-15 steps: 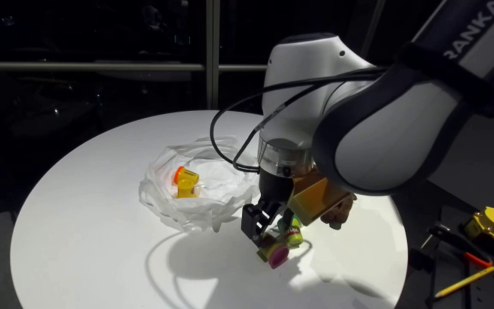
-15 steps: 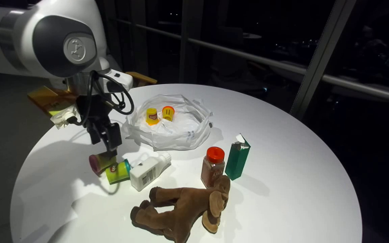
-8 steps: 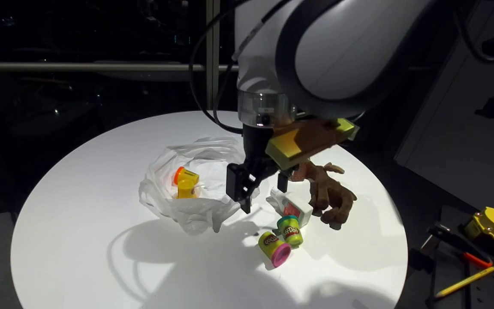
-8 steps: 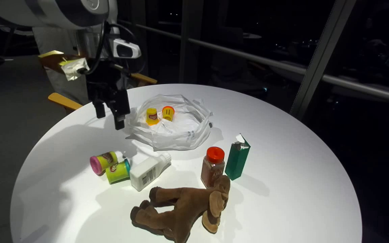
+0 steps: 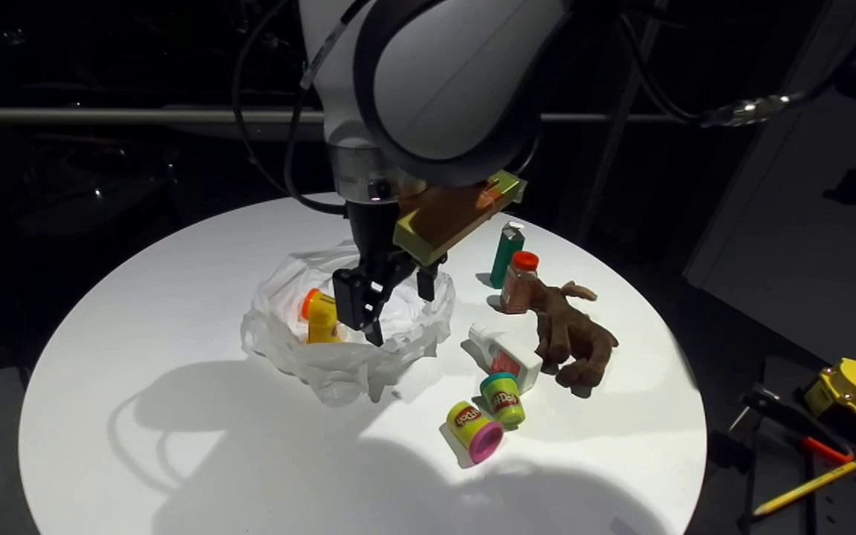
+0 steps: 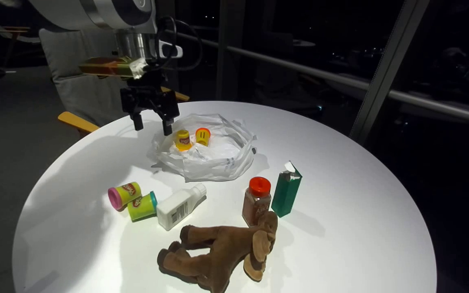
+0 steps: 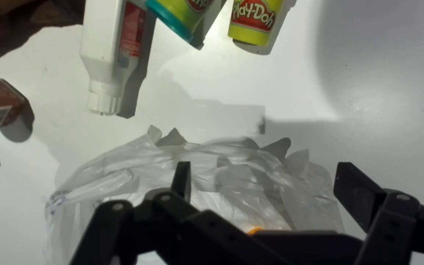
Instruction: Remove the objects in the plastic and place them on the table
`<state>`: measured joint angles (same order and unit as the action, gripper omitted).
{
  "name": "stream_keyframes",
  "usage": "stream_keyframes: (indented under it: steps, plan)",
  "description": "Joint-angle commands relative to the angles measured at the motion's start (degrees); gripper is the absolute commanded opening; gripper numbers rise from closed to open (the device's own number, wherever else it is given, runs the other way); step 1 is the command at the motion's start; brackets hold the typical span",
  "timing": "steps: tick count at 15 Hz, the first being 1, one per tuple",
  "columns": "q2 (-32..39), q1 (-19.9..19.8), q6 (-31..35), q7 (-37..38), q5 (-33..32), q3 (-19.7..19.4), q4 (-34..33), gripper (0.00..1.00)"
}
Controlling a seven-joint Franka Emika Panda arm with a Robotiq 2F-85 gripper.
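Two yellow tubs (image 6: pixel 183 141) (image 6: pixel 202 137) in the plastic (image 6: pixel 207 171) seem lower than the fingers (image 6: pixel 171 109).

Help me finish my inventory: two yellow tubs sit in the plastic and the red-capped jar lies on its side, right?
Not quite: in both exterior views the red-capped jar stands upright; the two yellow tubs do sit in the plastic.

Crumpled plastic (image 6: pixel 212 171) rings two yellow tubs (image 6: pixel 183 141), blocking sideways reach but open above.
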<state>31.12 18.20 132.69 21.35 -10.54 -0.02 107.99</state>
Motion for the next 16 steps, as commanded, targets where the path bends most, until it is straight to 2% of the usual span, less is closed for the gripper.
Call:
stream_keyframes:
  steps: [1, 3, 8, 16]
  plan:
    - [8.86, -1.29, -6.04, -10.31, -3.1, 0.99, -13.69, 1.0]
    - [12.72, -0.98, -6.65, -12.22, -4.45, 0.25, -19.78, 1.0]
    - [20.26, -2.53, -8.68, -12.23, -1.42, 0.32, -32.59, 1.0]
    - [26.71, -6.24, -14.84, -14.54, 5.32, 2.88, -41.3, 1.0]
